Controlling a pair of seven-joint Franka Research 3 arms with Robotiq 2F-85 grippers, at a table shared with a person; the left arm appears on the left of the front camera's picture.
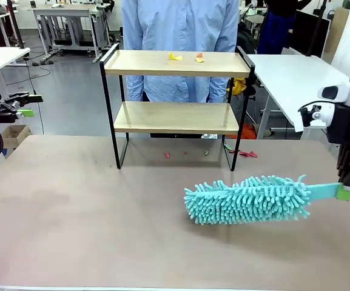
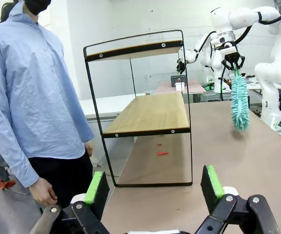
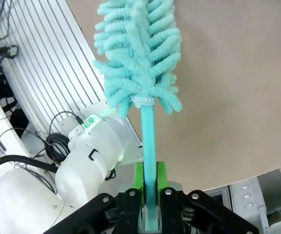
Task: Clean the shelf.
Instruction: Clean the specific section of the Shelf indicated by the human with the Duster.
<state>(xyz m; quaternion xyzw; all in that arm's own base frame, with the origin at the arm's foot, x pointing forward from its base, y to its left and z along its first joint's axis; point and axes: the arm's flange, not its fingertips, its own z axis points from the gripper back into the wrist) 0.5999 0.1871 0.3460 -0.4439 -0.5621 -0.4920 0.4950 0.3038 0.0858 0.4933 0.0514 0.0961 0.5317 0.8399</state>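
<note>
Duster (image 1: 247, 199), teal and fluffy, hangs low over counter (image 1: 71, 212), well short of shelf (image 1: 144, 63). Right gripper (image 1: 348, 189) has its jaws clamped on the handle. Left gripper (image 2: 155, 187) sits off to the side, jaws wide apart, holding nothing. Shelf stands at counter's far edge. Two yellow-orange scraps (image 1: 175, 57) lie on its top board, and small red and green bits (image 1: 167, 155) lie on the counter beneath. Cleaning looks not yet started, with both spots left to do. Person (image 1: 181, 24) stands behind.
</note>
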